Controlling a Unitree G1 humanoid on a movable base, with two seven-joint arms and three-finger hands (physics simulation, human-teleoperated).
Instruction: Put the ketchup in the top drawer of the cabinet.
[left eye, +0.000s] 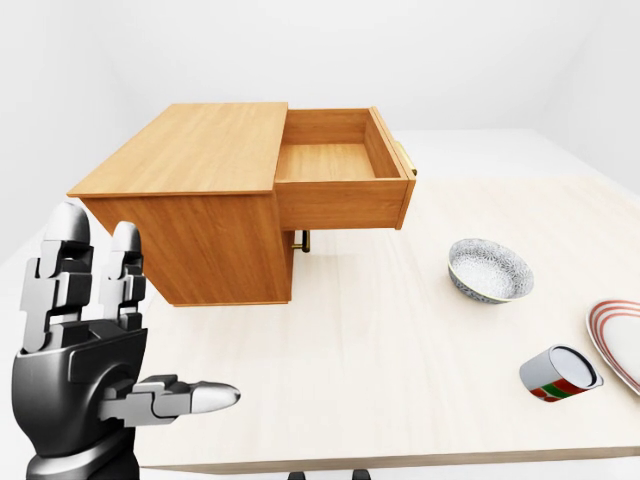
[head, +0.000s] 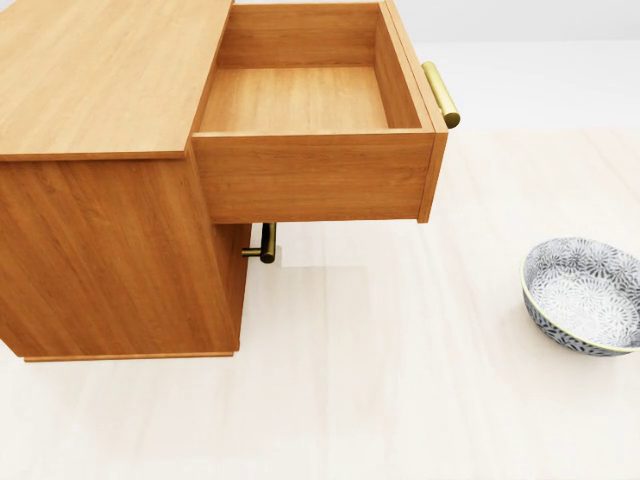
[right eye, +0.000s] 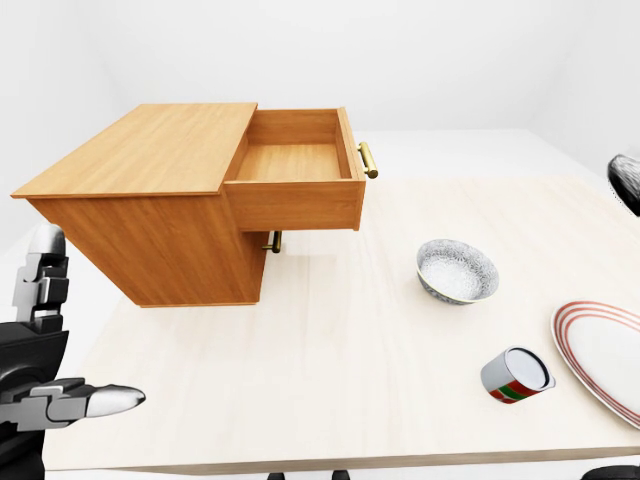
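No ketchup is seen; the silver-and-black left hand (left eye: 95, 345) is held open and empty. The red-green mug could be mistaken for it; the right hand's state cannot be told.

The cabinet (left eye: 190, 205) stands on the table (left eye: 380, 350) in the upper left of the left-eye view, its top drawer (left eye: 340, 170) pulled out toward 3 o'clock. From the drawer, a bowl (left eye: 489, 270) lies at about 4 o'clock, well apart. A mug stands at 5 o'clock from the bowl, just beside a plate (left eye: 618, 340) at the table's right edge.
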